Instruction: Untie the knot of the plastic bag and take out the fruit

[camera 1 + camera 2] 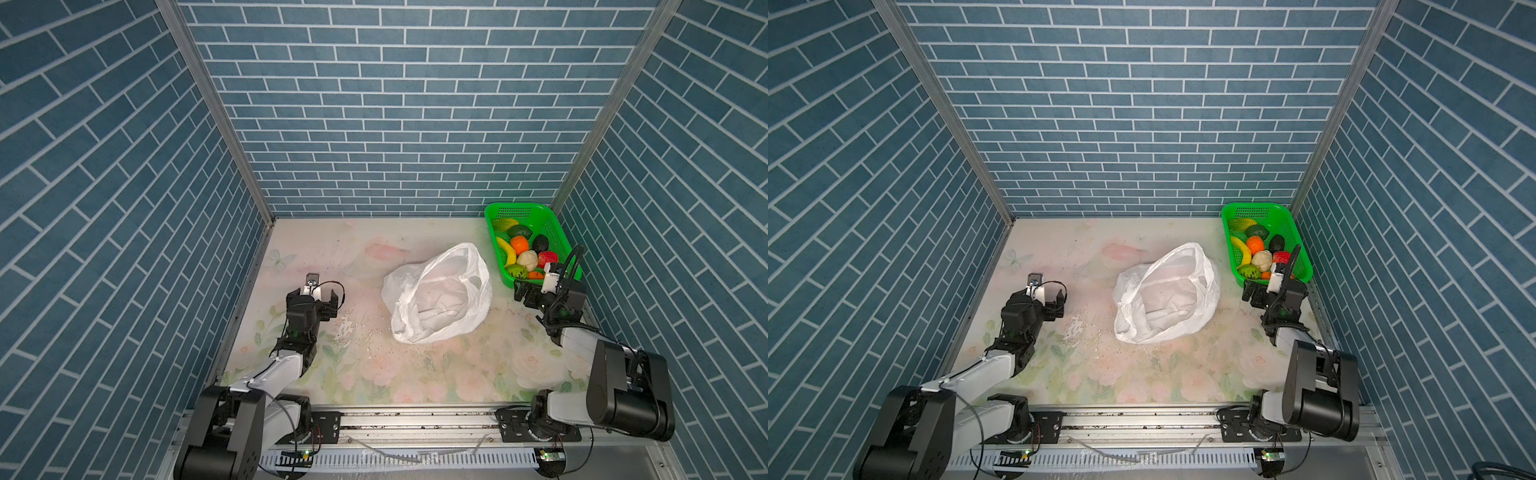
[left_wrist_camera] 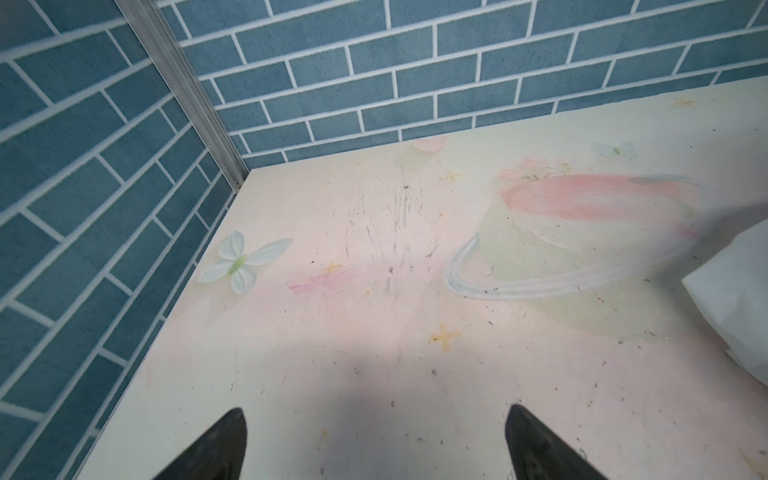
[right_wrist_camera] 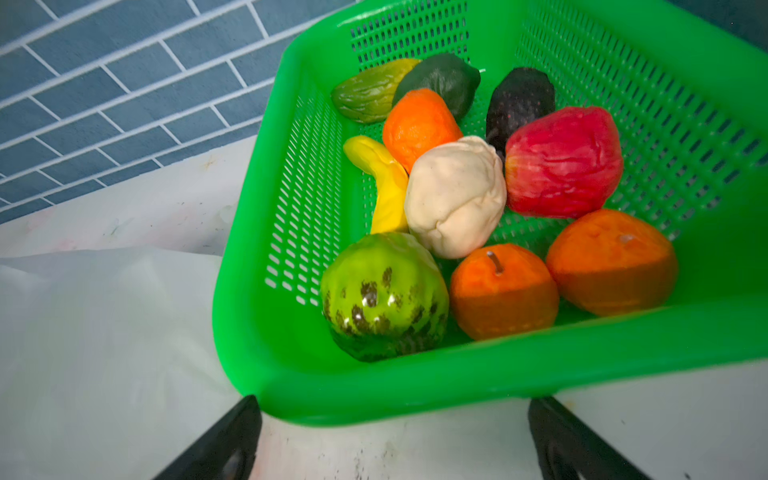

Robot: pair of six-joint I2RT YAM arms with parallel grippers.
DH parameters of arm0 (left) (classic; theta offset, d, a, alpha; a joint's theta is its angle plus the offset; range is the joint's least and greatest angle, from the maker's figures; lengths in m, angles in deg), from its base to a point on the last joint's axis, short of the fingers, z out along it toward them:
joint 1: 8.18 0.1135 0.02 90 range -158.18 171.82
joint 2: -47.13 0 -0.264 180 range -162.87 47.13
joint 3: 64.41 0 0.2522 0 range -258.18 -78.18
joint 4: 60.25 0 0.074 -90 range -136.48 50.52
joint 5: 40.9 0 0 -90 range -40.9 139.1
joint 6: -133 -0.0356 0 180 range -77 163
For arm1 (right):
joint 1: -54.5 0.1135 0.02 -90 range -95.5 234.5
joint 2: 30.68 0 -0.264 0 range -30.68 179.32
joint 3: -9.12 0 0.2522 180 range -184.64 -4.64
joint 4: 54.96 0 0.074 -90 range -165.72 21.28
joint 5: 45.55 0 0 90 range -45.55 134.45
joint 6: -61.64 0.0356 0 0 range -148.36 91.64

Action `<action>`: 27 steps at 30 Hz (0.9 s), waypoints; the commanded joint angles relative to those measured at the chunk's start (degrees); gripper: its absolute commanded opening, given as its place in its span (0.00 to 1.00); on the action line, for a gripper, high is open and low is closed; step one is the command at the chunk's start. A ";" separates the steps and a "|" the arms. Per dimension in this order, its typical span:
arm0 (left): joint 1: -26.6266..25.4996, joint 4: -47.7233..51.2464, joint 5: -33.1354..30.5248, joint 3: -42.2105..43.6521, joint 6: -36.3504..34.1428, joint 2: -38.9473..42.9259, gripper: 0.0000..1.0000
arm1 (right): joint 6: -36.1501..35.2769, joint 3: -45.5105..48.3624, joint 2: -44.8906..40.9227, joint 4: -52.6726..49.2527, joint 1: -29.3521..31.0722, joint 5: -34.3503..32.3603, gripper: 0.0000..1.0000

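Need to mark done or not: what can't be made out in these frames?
- Plastic bag interior, both top views: crumpled folds hide whether anything is left inside.
- Plastic bag, left wrist view: cut off by the frame edge.
- Green basket's near corner, both top views: right arm partly covers the oranges.
- Knot: not discernible in any view.

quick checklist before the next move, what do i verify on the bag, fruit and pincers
1. Bag untied: ok, its mouth gapes open.
2. Bag emptied: cannot tell; no fruit shows inside, but folds could hide one.
3. Fruit in the basket: ok, a pile lies in it.
4. Left pincer free: ok, open and holding nothing.
5. Right pincer free: ok, open and holding nothing, at the basket's near rim.
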 commanded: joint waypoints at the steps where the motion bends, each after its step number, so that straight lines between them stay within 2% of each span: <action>1: 0.84 -12.09 -0.65 0.50 -0.76 -5.05 0.97 | -2.25 2.35 1.62 11.05 -0.05 0.04 0.99; 8: 2.78 -22.17 -1.26 -0.75 -0.26 -16.45 0.95 | -2.05 7.06 6.53 23.75 0.07 -0.14 0.99; 13: 2.78 -25.25 -1.36 -1.12 -0.24 -20.79 0.95 | -2.60 6.98 6.32 22.77 1.10 -3.01 0.99; 17: 2.78 -25.18 -0.93 -1.26 -0.39 -21.00 0.95 | -4.60 6.61 7.86 23.30 2.96 -4.57 0.99; 19: 2.78 -24.65 -0.91 -1.43 -0.39 -20.77 0.95 | -5.46 7.24 10.49 27.24 3.74 -4.53 0.99; 27: 2.78 -23.59 -0.58 -1.87 -0.48 -20.82 0.96 | -5.91 7.51 9.99 26.35 5.11 -8.24 0.99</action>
